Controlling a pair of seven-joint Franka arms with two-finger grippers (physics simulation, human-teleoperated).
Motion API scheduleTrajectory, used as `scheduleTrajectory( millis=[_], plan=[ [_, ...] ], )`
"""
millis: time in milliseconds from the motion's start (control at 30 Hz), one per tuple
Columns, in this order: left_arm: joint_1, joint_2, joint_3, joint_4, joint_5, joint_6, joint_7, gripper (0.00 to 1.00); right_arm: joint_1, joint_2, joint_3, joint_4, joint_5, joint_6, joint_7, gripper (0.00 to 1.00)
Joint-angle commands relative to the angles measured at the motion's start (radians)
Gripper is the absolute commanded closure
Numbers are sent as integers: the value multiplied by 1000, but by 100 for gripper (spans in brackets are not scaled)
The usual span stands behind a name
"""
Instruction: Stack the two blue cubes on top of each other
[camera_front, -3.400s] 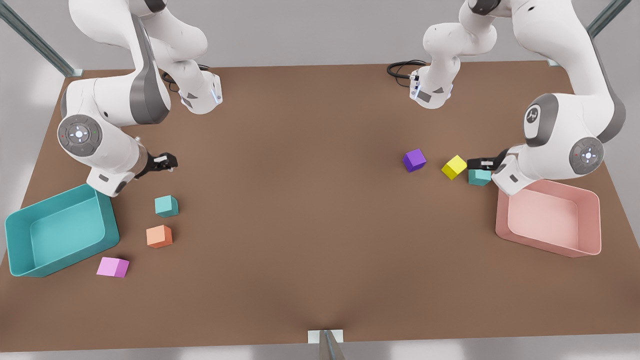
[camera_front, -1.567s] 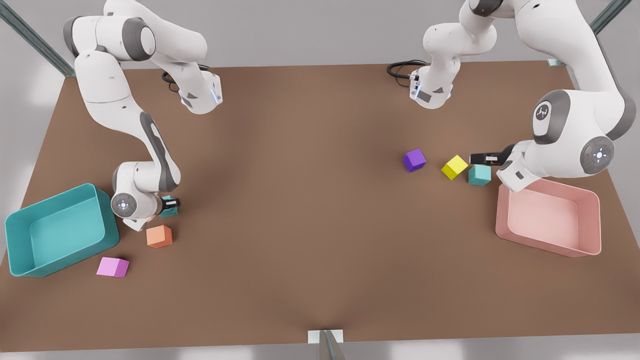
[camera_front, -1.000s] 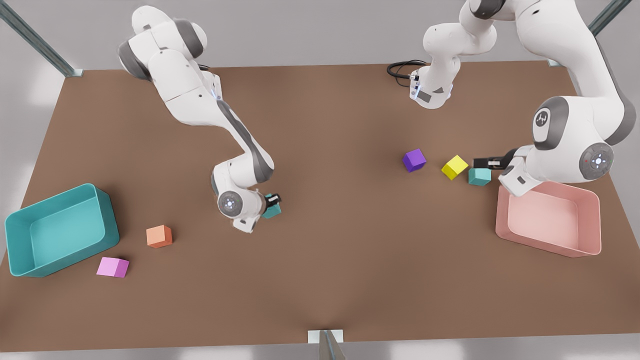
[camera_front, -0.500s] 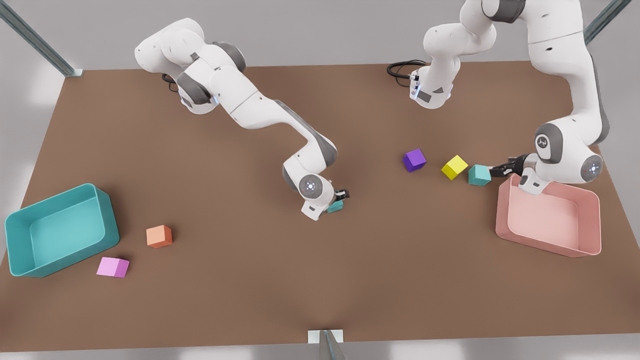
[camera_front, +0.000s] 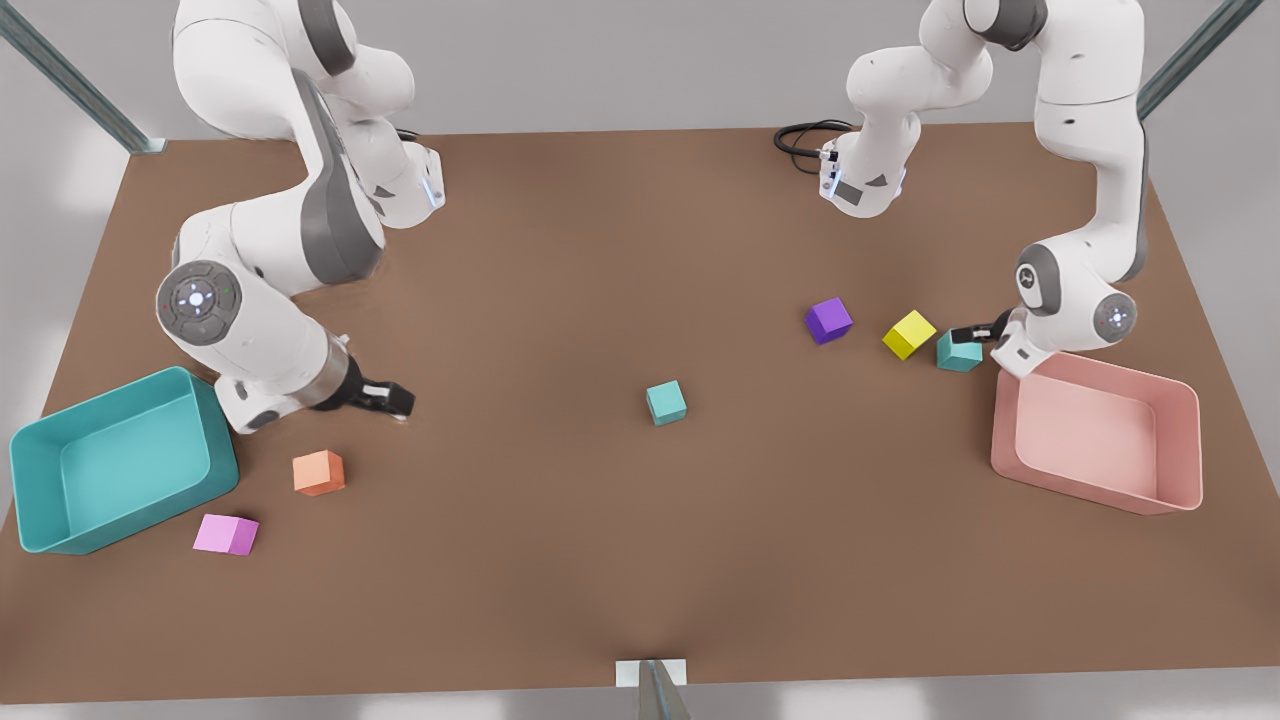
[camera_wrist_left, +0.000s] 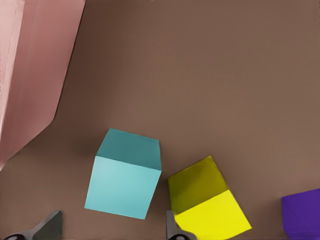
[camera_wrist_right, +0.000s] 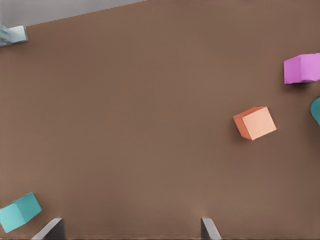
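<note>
One blue cube (camera_front: 666, 402) rests alone near the table's middle, also seen in the right wrist view (camera_wrist_right: 19, 211). The other blue cube (camera_front: 958, 351) (camera_wrist_left: 125, 175) sits at the front view's right, between a yellow cube (camera_front: 909, 333) and the pink bin (camera_front: 1098, 432). My left gripper (camera_front: 966, 334) (camera_wrist_left: 111, 230) is low at this cube and open, with a fingertip (camera_wrist_left: 50, 227) showing on either side of it. My right gripper (camera_front: 400, 402) (camera_wrist_right: 131, 231) hangs open and holds nothing at the front view's left, above an orange cube (camera_front: 318, 472).
A purple cube (camera_front: 829, 320) lies left of the yellow cube (camera_wrist_left: 207, 202). A pink cube (camera_front: 226, 533) and a large teal bin (camera_front: 120, 460) are at the front view's left. The pink bin's wall (camera_wrist_left: 30, 80) stands close beside my left gripper.
My right gripper carried a blue cube to the table's middle, let it go and drew back to the front view's left. My left gripper sank towards the other blue cube.
</note>
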Motion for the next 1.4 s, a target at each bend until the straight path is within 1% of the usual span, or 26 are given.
scheduleTrajectory(
  millis=[0, 67, 100, 167, 400, 467, 667, 733, 800, 900, 933, 967, 1067, 1133, 1167, 1200, 1233, 1300, 1333, 1367],
  plan=[
    [4, 4, 0, -1, 35, 68, 446, 0, 0, -79, 9, -62, -50, -179, -308, 0],
    [3, 4, 0, -12, 33, 70, 445, 0, 0, -119, 9, -143, -58, -131, -301, 0],
    [0, 4, -1, -12, 24, 70, 445, 0, 1, -119, 9, -156, -64, -123, -300, 0],
    [-6, 7, -1, -21, -14, 88, 442, 0, 23, -85, 4, -150, -86, -123, -300, 0],
    [-5, 45, -1, -24, -17, 111, 442, 0, 23, -69, 3, -162, -79, -132, -294, 0],
    [-5, 65, -1, -24, -17, 111, 442, 0, 23, -67, 4, -162, -81, -132, -294, 0],
    [4, 139, -1, -25, -16, 190, 442, 0, 23, -55, 4, -160, -76, -131, -295, 0],
    [4, 139, -1, -25, -17, 190, 443, 25, 21, -53, 4, -160, -76, -129, -295, 0],
    [4, 145, -1, -27, -17, 197, 442, 28, 21, -52, 6, -160, -76, -128, -295, 0],
    [-2, 139, -1, -27, -16, 194, 442, 29, 18, -46, 6, -157, -73, -128, -297, 0],
    [-13, 116, -1, -24, -17, 177, 434, 29, 18, -44, 4, -156, -73, -128, -297, 0],
    [-25, 68, -1, -19, -16, 104, 373, 29, 18, -44, 4, -156, -73, -128, -297, 0],
    [-26, -8, 0, 8, -8, -83, 351, 29, 18, -42, 4, -156, -72, -128, -297, 0],
    [-60, -30, -4, 107, -5, -249, 238, 29, 18, -38, 4, -156, -73, -128, -298, 0],
    [-95, -30, -7, 172, -5, -287, 166, 29, 18, -36, 4, -154, -73, -128, -298, 0],
    [-144, -25, -21, 267, -5, -347, 49, 29, 18, -36, 4, -153, -75, -128, -298, 0],
    [-187, -8, -86, 363, -5, -396, -109, 29, 17, -35, 4, -153, -76, -126, -298, 0],
    [-189, -2, -268, 396, -25, -396, -329, 29, 17, -33, 4, -148, -81, -123, -303, 0],
    [-189, 45, -360, 449, -69, -396, -402, 29, 18, -33, 4, -142, -84, -123, -309, 0],
    [-190, 131, -463, 540, -102, -396, -501, 29, 18, -33, 4, -136, -84, -125, -311, 0]
  ],
)
